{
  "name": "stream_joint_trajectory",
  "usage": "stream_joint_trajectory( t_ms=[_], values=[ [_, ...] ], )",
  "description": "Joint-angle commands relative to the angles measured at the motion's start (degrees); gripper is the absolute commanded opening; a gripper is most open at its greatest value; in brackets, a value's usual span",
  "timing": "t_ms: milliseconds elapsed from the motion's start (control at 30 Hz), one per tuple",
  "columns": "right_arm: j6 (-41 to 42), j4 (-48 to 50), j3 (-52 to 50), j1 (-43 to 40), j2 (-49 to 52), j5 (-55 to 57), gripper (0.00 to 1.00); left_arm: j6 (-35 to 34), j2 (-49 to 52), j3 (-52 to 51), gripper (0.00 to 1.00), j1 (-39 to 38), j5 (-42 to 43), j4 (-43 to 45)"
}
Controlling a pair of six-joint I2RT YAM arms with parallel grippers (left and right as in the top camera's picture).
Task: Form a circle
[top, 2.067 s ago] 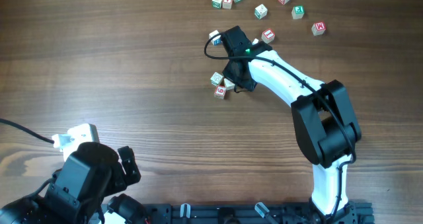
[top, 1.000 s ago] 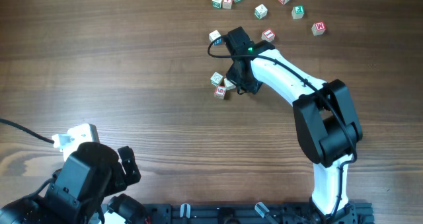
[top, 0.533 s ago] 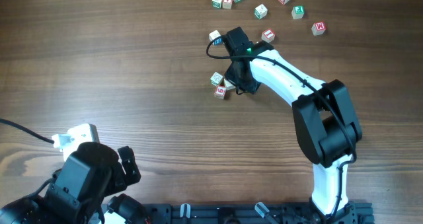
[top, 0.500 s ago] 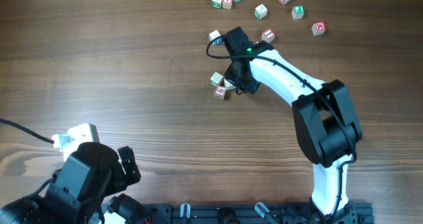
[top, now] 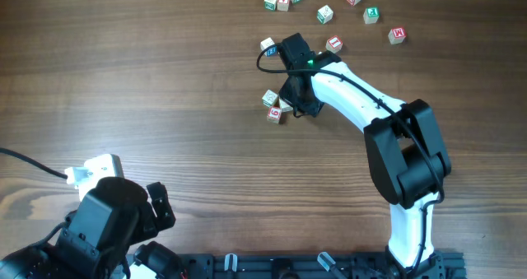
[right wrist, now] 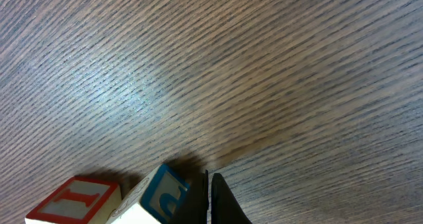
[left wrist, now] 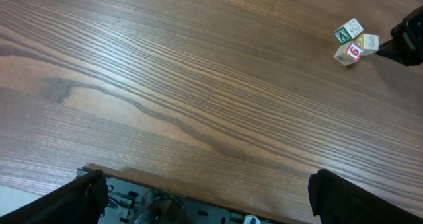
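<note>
The job looks barely begun: no ring shows anywhere on the bench (top: 148, 81), only a clump of three letter cubes (top: 272, 104) sitting a little toward 1 o'clock from the bench's middle, packed against each other with green and red markings up. In the left wrist view the clump reads as a tight triangle, not an arc. The right claw (top: 293, 106) is at the clump's 3 o'clock side, its fingers pressed together and pinching nothing. In the right wrist view the closed tip sits just beside a blue-lettered cube (right wrist: 162, 187), though I cannot tell whether it touches. That suggests it serves as a pusher, nudging cubes into place. The left claw (left wrist: 206, 184) hangs spread wide and empty at the bench's 7 o'clock corner, well apart from every cube and seemingly idle. Most of the material is unplaced: the loose cubes (top: 325, 14) lie scattered along the far edge around 1 o'clock. A blue-marked cube (top: 267, 45) sits at 12 o'clock from the clump, and a red-marked cube (top: 333, 44) at 2 o'clock from it, both partway between the scatter and the clump. By my judgement, nearly everything is left to do: bringing those far cubes in, opening the clump into a curve, and closing that curve into a circle.
</note>
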Motion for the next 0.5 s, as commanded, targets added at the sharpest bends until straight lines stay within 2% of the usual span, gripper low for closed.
stream_joint_trajectory(
  t_ms=[0,267,467],
  values=[
    [-1.0,0.2,-0.7,0.4,0.7,-0.6,0.05,-0.7,-0.1,-0.1,1.00,0.3,0.1,0.0],
    [-1.1,-0.8,-0.7,0.4,0.7,-0.2,0.04,-0.7,-0.1,-0.1,1.00,0.3,0.1,0.0],
    [0.0,-2.9,-0.5,-0.1,-0.9,6.4,0.05,-0.7,-0.1,-0.1,1.00,0.3,0.1,0.0]
  ],
)
